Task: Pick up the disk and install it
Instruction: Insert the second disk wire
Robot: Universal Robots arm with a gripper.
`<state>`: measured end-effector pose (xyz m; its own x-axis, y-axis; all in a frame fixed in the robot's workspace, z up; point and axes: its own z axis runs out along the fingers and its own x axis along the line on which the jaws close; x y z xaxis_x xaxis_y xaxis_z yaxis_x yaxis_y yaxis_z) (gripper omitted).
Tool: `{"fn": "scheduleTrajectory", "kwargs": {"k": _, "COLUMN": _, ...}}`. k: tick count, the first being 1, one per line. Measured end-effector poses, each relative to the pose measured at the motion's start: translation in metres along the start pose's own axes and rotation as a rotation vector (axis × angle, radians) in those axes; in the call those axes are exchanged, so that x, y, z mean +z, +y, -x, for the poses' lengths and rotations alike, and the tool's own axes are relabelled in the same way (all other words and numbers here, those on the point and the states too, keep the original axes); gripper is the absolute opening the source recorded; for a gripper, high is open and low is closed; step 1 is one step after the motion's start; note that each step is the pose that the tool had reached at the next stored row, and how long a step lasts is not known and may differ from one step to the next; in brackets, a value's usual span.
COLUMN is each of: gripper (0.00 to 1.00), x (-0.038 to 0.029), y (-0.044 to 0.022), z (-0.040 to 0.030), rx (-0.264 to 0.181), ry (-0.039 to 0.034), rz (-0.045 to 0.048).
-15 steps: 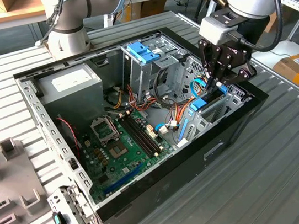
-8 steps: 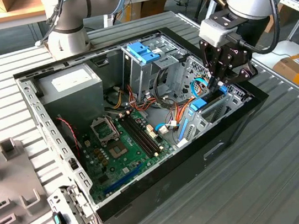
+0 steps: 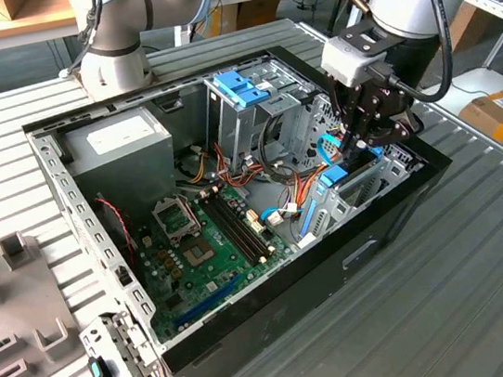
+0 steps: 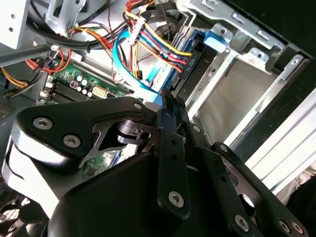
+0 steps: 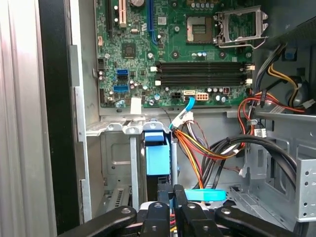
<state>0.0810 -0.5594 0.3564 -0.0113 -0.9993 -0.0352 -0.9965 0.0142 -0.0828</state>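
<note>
2 black fingers [image 5: 170, 200] of our gripper [image 3: 358, 147] sit slightly apart just above the disk [image 5: 157, 159], which we see standing on edge in its bay, with the green motherboard [image 5: 177, 49] farther off.

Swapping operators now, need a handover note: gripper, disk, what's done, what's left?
Gripper: down inside the computer case, with the fingers nearly closed, most likely on something thin.
Disk: standing on edge in the drive bay by the case wall, blue bracket showing, close to the fingertips.
Done: the disk is in the bay.
Left: these views can't confirm it is fully seated, so check that.
</note>
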Motion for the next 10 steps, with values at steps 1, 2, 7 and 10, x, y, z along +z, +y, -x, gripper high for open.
{"fn": "scheduleTrajectory", "kwargs": {"k": 1, "gripper": 0.16, "x": 0.0000, "y": 0.0001, "z": -0.0001, "rx": 0.000, "ry": 0.0000, "rz": -0.0082}}
{"fn": "scheduleTrajectory", "kwargs": {"k": 2, "gripper": 0.16, "x": 0.0003, "y": 0.0002, "z": 0.0000, "rx": -0.001, "ry": -0.0005, "rz": -0.0361}}
{"fn": "scheduleTrajectory", "kwargs": {"k": 7, "gripper": 0.16, "x": 0.0012, "y": 0.0017, "z": -0.0004, "rx": -0.002, "ry": -0.0022, "rz": -0.0605}}
{"fn": "scheduleTrajectory", "kwargs": {"k": 10, "gripper": 0.16, "x": 0.0068, "y": 0.0033, "z": -0.0008, "rx": -0.002, "ry": -0.0023, "rz": -0.0604}}
